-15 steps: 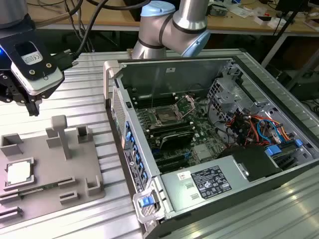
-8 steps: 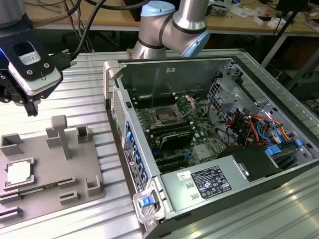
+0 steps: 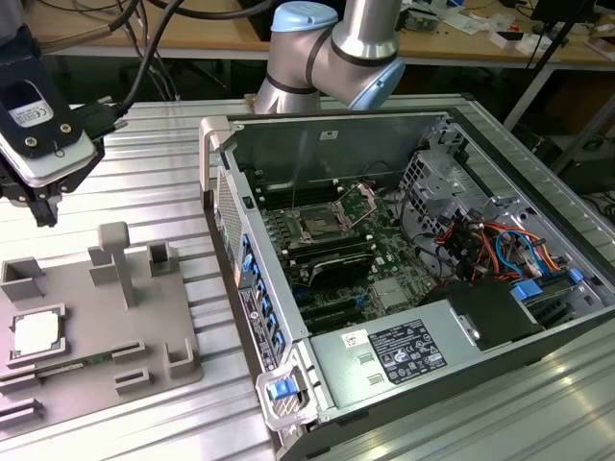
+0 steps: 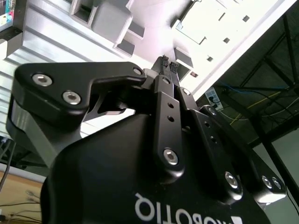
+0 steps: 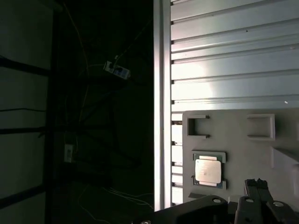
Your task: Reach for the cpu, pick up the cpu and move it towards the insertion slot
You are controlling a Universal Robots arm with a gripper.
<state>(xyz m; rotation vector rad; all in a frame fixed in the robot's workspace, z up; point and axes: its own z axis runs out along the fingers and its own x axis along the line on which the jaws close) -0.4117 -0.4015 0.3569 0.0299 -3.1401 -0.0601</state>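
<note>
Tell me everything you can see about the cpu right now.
The cpu is a small, flat, square chip with a pale, shiny, metal-looking lid and a thin darker rim. It lies flat, lid up, seated in a square nest with raised edges on the grey fixture plate. It sits at the exterior view's left, outside the computer case. Nothing grips or covers it. In the first wrist view the gripper hangs apart from it.

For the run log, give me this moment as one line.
stage: reach | gripper: shut, empty, apart from cpu | cpu: lying in grey fixture plate | insertion slot: on motherboard in open computer case
</note>
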